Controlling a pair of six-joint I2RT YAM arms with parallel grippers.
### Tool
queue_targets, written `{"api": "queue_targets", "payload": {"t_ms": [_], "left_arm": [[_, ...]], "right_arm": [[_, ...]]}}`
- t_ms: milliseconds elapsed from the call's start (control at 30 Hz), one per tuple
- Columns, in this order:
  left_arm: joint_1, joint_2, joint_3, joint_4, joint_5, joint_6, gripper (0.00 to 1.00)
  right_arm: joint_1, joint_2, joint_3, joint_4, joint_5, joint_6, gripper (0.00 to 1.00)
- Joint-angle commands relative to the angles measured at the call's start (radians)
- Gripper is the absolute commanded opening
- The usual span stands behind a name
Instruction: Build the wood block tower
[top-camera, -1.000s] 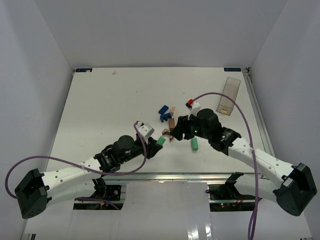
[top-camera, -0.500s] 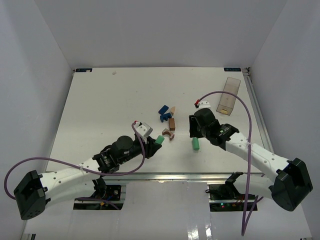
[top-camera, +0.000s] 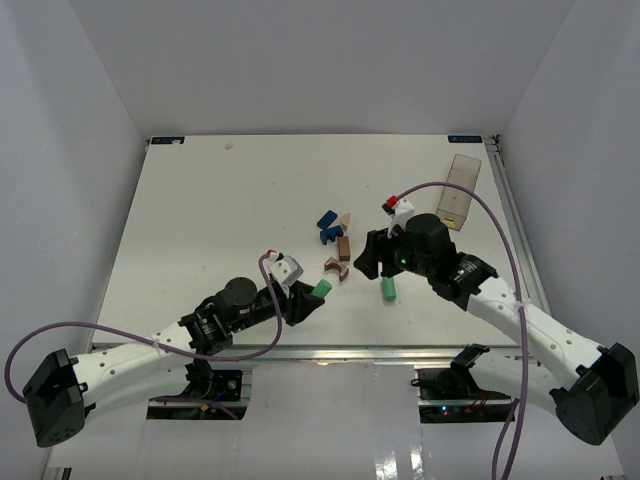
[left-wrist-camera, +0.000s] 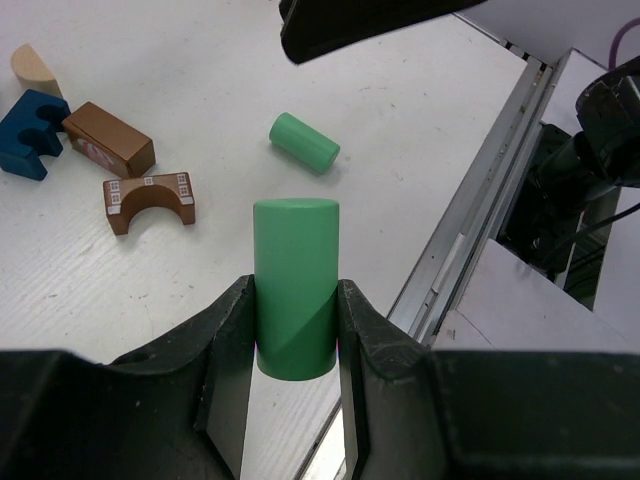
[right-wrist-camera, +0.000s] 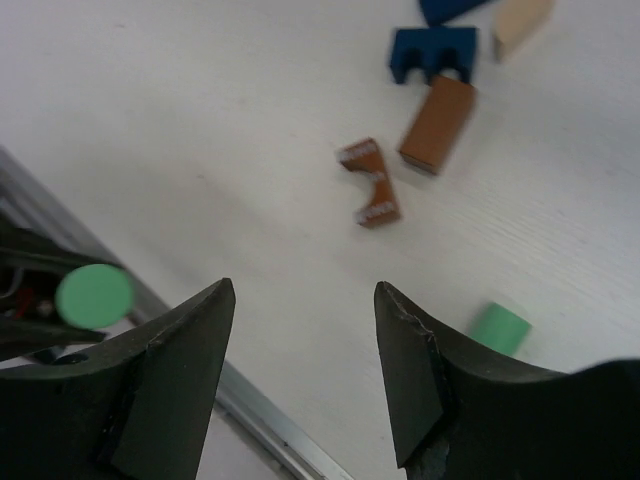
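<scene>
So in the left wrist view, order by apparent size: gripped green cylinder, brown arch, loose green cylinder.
1. gripped green cylinder, nearest the camera
2. brown arch
3. loose green cylinder, only slightly smaller

- Blue piece (right-wrist-camera: 450, 8) and tan piece (right-wrist-camera: 520, 20) were cut off at the right wrist view's top edge.
- Lying green cylinder (right-wrist-camera: 498, 328) was partly hidden by the right gripper (right-wrist-camera: 305, 295).

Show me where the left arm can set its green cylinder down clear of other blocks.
Widest bare table lies left of the blue pieces and brown arch, out to the left edge. Also bare: the far stretch behind the blocks, left of the clear box. Crowded: arch, brown brick, lying green cylinder around the right gripper.
</scene>
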Motion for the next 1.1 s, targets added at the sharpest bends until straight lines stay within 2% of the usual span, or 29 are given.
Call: {"api": "queue_targets", "payload": {"t_ms": [0, 133, 367, 800, 900, 967, 1033, 1067], "left_arm": [[-0.003, -0.050, -0.025, 0.056, 0.062, 0.030, 0.00], [-0.004, -0.038, -0.023, 0.066, 0.072, 0.030, 0.00], [-0.002, -0.020, -0.022, 0.089, 0.104, 0.029, 0.00], [-0.003, -0.035, -0.025, 0.087, 0.103, 0.032, 0.00], [-0.003, -0.041, -0.027, 0.086, 0.102, 0.031, 0.00], [-0.004, -0.040, -0.028, 0.083, 0.101, 0.032, 0.00], [-0.004, -0.040, -0.027, 0.080, 0.101, 0.031, 0.00], [-0.004, -0.038, -0.026, 0.077, 0.091, 0.025, 0.03]], "right_arm": [[0.001, -0.063, 0.001, 0.173, -0.379, 0.040, 0.66], [0.002, -0.045, -0.016, 0.233, -0.494, 0.087, 0.68], [0.017, 0.024, -0.028, 0.345, -0.582, 0.143, 0.65], [0.103, 0.125, -0.042, 0.372, -0.560, 0.160, 0.60], [0.120, 0.126, -0.043, 0.388, -0.553, 0.165, 0.47], [0.123, 0.118, -0.050, 0.397, -0.543, 0.168, 0.33], [0.125, 0.108, -0.064, 0.417, -0.534, 0.179, 0.12], [0.125, 0.106, -0.068, 0.422, -0.533, 0.183, 0.08]]}}
